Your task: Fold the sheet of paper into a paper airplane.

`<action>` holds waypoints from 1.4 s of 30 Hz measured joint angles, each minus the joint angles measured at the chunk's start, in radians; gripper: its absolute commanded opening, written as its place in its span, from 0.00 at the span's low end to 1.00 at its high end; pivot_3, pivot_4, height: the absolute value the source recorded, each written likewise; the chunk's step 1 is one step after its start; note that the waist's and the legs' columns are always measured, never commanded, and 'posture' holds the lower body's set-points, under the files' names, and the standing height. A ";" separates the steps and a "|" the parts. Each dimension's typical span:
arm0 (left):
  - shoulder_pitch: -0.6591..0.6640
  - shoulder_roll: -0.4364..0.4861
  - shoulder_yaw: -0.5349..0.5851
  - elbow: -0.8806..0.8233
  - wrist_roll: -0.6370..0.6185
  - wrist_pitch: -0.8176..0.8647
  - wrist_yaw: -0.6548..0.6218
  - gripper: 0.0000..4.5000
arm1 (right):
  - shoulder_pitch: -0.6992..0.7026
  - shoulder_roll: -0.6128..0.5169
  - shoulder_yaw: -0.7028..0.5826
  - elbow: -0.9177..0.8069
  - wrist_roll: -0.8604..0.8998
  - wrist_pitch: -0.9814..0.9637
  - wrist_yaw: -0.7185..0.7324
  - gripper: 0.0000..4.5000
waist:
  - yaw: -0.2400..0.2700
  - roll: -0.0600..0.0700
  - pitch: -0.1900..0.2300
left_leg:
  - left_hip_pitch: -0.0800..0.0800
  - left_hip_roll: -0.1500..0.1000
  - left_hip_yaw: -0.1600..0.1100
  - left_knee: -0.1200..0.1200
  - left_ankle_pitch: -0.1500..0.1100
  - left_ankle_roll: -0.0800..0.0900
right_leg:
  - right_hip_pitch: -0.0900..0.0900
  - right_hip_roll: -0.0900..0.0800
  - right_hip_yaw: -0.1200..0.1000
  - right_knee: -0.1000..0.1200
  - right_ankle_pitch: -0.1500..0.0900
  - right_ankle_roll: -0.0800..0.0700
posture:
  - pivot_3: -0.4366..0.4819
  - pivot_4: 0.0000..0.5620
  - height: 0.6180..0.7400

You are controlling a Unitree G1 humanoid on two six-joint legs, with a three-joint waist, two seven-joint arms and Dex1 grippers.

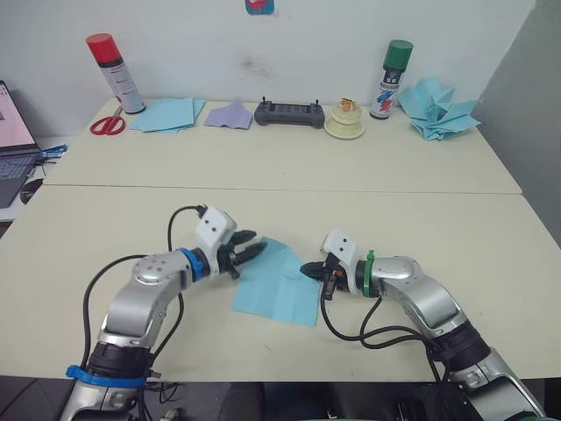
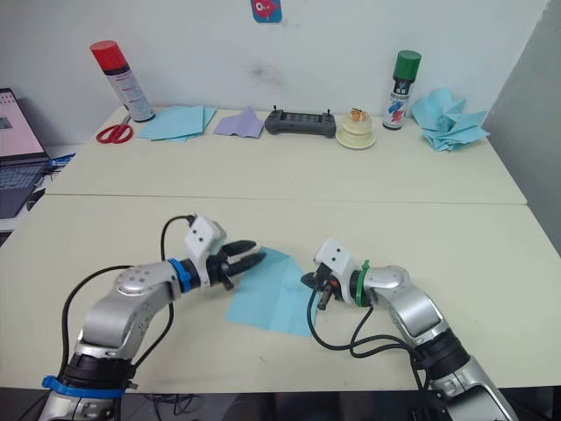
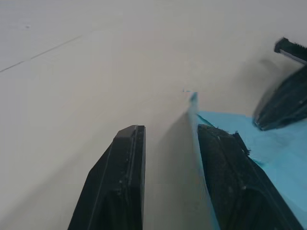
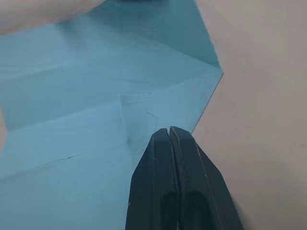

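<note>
- Nearest the head camera, the sheet of paper [image 1: 279, 282] lies flat on the near worktop [image 1: 456, 219] between the two grippers, at about 6 o'clock in the scene.
- Its long axis runs from the near edge at 6 o'clock up towards 12 o'clock, slightly tilted; the far end narrows to a corner pointing away from the robot, so that end reads as the nose. Faint creases cross it, and one flap already looks folded over.
- On the paper's right edge, the right gripper [image 1: 308, 271] has its jaws closed together, tips pressing down on the sheet near a crease junction, as the right wrist view shows.
- At the paper's far-left corner, the left gripper [image 1: 252, 248] has its jaws apart; in the left wrist view one finger [image 3: 229, 163] sits at the paper's raised edge and the other over bare worktop.
- Risk, as I judge it: the thin sheet may slide or buckle if the left jaws push rather than pinch, skewing the crease; the right tip could slip and release the hold-down.
- Farther off, around 12 o'clock, sit a stack of blue sheets [image 1: 168, 114], a lavender paper piece [image 1: 230, 115] and a heap of blue darts [image 1: 438, 108].
</note>
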 measured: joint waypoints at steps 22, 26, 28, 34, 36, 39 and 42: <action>-0.088 0.059 -0.098 0.070 0.028 -0.008 -0.124 0.12 | 0.000 0.007 -0.001 0.002 0.000 0.001 -0.004 0.00 | -0.002 0.000 0.000 | 0.000 0.000 0.000 0.000 0.000 0.000 | -0.001 0.000 0.000 0.001 0.000 0.000 | 0.48 0.27 1.00; -0.090 0.059 -0.098 0.070 0.027 -0.009 -0.133 0.01 | 0.003 0.007 -0.001 -0.003 0.000 0.002 -0.007 0.00 | -0.002 0.000 0.000 | 0.000 0.000 0.000 0.000 0.000 0.000 | -0.001 0.000 0.000 0.001 0.000 0.000 | 0.48 0.27 1.00; -0.090 0.059 -0.098 0.070 0.027 -0.010 -0.139 0.01 | 0.004 0.007 -0.001 -0.004 0.000 0.003 -0.008 0.00 | -0.002 0.000 0.000 | 0.000 0.000 0.000 0.000 0.000 0.000 | -0.001 0.000 0.000 0.001 0.000 0.000 | 0.48 0.27 1.00; -0.070 0.074 -0.125 0.050 0.054 -0.053 -0.165 0.01 | 0.009 0.007 0.000 -0.011 0.000 0.003 -0.014 0.00 | -0.002 0.000 0.000 | 0.000 0.000 0.001 0.000 0.000 0.000 | -0.001 0.000 0.001 0.001 0.000 0.000 | 0.48 0.27 1.00; -0.056 0.081 -0.145 0.028 0.069 -0.064 -0.171 0.01 | 0.009 0.007 0.000 -0.012 0.000 0.004 -0.015 0.00 | -0.002 0.000 0.000 | -0.001 0.000 0.001 0.000 0.000 0.000 | -0.002 0.000 0.001 0.001 0.000 0.000 | 0.48 0.27 1.00; -0.038 0.074 -0.167 0.006 0.082 -0.076 -0.175 0.01 | 0.009 0.007 0.000 -0.012 0.000 0.006 -0.018 0.00 | -0.001 0.000 0.000 | 0.000 0.000 0.001 0.000 0.000 0.000 | -0.001 0.000 0.001 0.001 0.000 0.000 | 0.48 0.27 1.00; -0.026 0.061 -0.181 0.006 0.095 -0.078 -0.167 0.01 | 0.009 0.007 -0.001 -0.013 0.000 0.009 -0.020 0.00 | 0.000 0.000 0.000 | 0.000 0.000 0.001 0.000 0.000 0.000 | -0.001 0.000 0.001 0.001 0.000 0.000 | 0.48 0.27 1.00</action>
